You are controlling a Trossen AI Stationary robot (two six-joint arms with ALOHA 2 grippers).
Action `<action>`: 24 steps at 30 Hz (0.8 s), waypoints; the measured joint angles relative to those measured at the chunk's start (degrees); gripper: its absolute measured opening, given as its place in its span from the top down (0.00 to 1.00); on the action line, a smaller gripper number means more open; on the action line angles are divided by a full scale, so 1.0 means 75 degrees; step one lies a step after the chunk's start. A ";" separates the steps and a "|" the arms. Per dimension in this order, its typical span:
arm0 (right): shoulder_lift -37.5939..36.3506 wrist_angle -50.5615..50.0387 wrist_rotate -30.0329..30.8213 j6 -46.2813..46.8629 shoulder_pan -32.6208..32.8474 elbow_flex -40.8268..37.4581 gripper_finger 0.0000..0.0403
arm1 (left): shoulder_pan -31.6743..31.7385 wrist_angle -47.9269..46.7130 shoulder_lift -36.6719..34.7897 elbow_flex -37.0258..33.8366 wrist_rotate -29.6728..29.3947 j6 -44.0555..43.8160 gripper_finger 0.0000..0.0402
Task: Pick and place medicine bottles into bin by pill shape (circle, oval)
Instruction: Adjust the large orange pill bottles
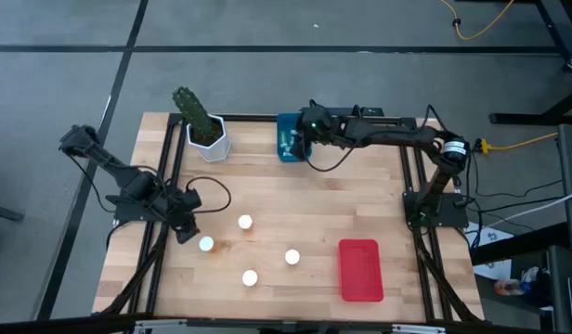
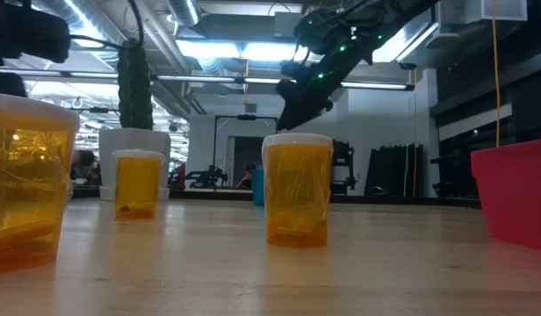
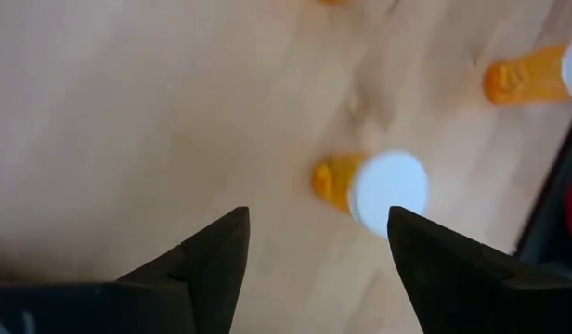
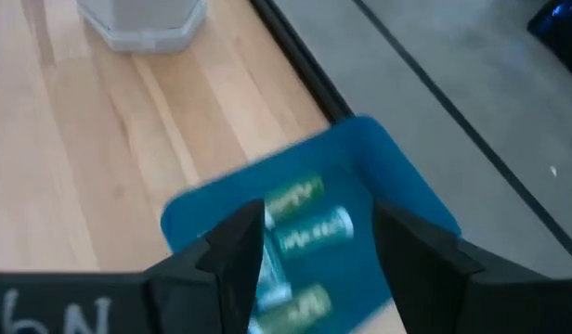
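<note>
Left gripper (image 1: 187, 230) low over the near-left part of the table (image 1: 295, 195), just beside the leftmost white-capped bottle (image 1: 205, 245). High view: four orange bottles stand in a loose cluster mid-table, caps up; the others at (image 1: 245, 222), (image 1: 292, 257), (image 1: 250, 277). Red bin (image 1: 360, 270) near-right, nothing seen in it. Blue bin (image 1: 288, 137) at the far edge, beside the cactus pot (image 1: 209, 135). Right gripper (image 1: 300, 139) reaches over the blue bin.

Low view: three orange bottles upright on the wood, nearest one at the left edge; red bin wall (image 2: 515, 195) at right; right arm hangs above the far blue bin.

Left wrist view: left gripper (image 3: 316, 243) fingers spread, nothing between them; an orange bottle (image 3: 371, 189) sits just ahead, off toward one finger, not yet between.

Right wrist view: right gripper (image 4: 316, 239) spread and empty above the blue bin (image 4: 388, 172); pale greenish bottles (image 4: 300, 232) lie inside, count unclear.

Judgement: greenish bottles look sorted; the orange ones remain. Step in hand is the left arm's approach to its first orange bottle. Next move calls for centring the fingers around the body, dropping below the cap, then closing.
</note>
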 joint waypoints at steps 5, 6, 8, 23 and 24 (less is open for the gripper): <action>-0.0381 -0.0811 -0.0002 0.0218 0.0000 0.0011 0.50 | -0.0414 -0.0063 0.0051 0.0000 0.0611 -0.0758 0.38; -0.0442 -0.1010 -0.0002 0.0256 0.0002 0.0011 0.50 | -0.0512 -0.0113 0.0099 0.0000 0.0644 -0.0836 0.38; -0.0567 -0.1421 -0.0001 0.0420 0.0033 0.0011 0.50 | -0.0685 -0.0194 0.0256 -0.0003 0.0736 -0.0896 0.38; -0.1984 -0.2103 0.0339 0.0153 0.0799 0.0008 0.50 | -0.1560 0.1066 0.2556 -0.0006 0.0837 -0.1494 0.38; -0.2106 -0.2207 0.0333 0.0153 0.0837 0.0008 0.50 | -0.1573 0.1079 0.2729 -0.0006 0.0834 -0.1483 0.38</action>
